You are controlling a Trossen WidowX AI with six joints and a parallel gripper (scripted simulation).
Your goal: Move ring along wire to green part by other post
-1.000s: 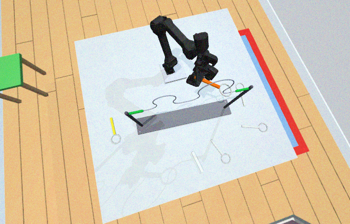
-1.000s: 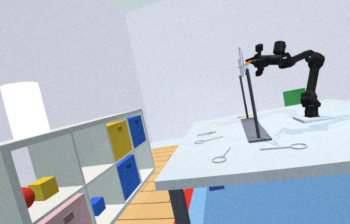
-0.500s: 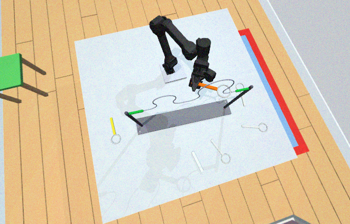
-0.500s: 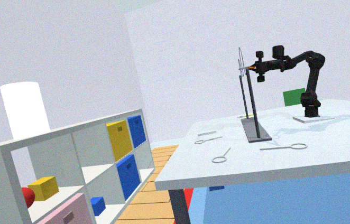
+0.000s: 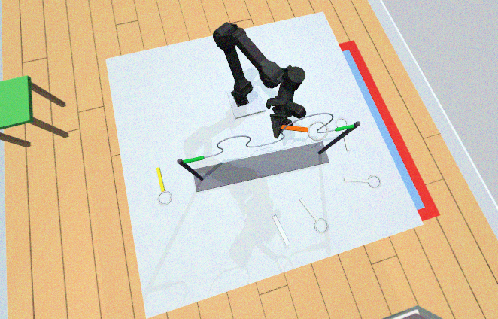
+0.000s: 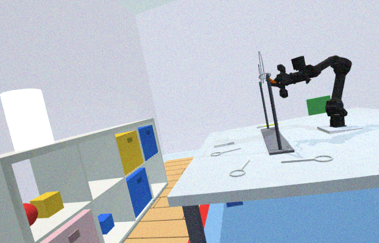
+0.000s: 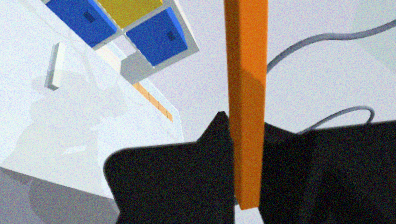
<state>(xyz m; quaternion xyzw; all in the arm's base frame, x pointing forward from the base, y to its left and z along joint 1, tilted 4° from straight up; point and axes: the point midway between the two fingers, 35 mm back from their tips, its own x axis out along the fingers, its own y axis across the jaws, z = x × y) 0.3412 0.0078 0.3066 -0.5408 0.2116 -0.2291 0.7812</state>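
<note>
Orange handle gripped btwn fingers. Ring held out past fingertips, nr green wire part.

Our arm is black, with chunky rounded joints, slimmer links and dark, angular, tapered fingers.

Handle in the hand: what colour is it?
Orange; the wrist view shows it best.
</note>
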